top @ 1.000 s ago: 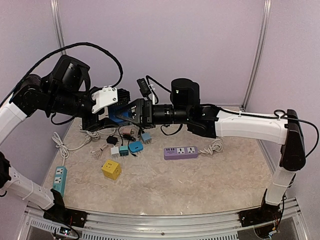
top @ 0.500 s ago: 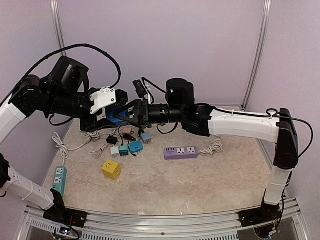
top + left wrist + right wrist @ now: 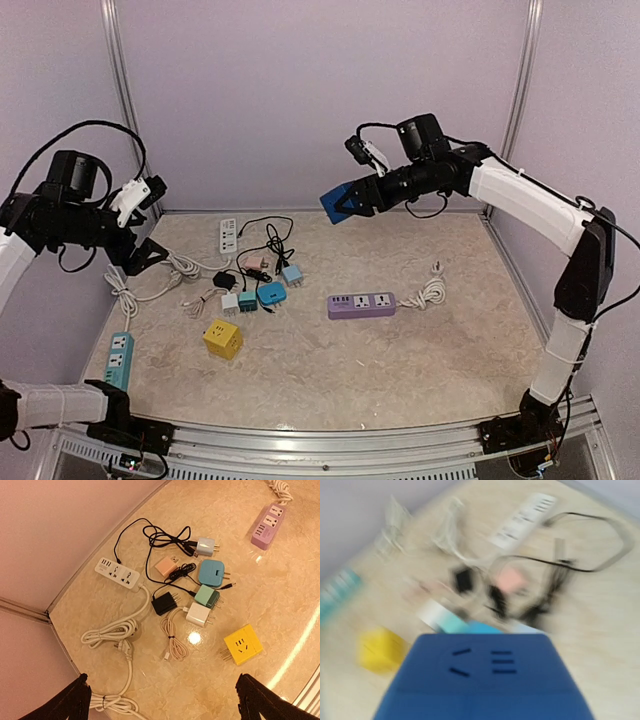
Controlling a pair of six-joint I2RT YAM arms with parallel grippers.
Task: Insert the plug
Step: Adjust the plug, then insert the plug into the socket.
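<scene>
**Blue cube held high, purple strip waiting below**

The right gripper (image 3: 350, 200) is clamped on a blue cube (image 3: 336, 204) and holds it up in the air, well above the table (image 3: 420, 380) near the back wall. In the right wrist view the blue cube (image 3: 485, 680) fills the lower frame, its slotted socket face turned to the camera. Its prongs are not visible, so I cannot tell which way they point.

The left gripper (image 3: 150, 252) hangs at the far left with its fingers (image 3: 70, 700) spread wide and nothing between them.

The likeliest socket is the purple strip (image 3: 362, 304), flat on the table, well below the cube and nearer the arm bases. Its long axis runs left to right in the top view, sockets facing up. Its cord (image 3: 430, 293) leaves the right end in a loose coil. The right arm is much the nearer one, so the move looks like a descent toward the bases, with the cube turned until its prongs point down.

Room is fair. Bare table lies in front of the purple strip and behind it. A cluster of small chargers (image 3: 262, 290) sits just left of it, and a yellow cube (image 3: 222, 339) lies nearer still. A white strip (image 3: 228, 235) lies at the back left and a teal strip (image 3: 118, 358) at the left edge, both closer to the left arm.
</scene>
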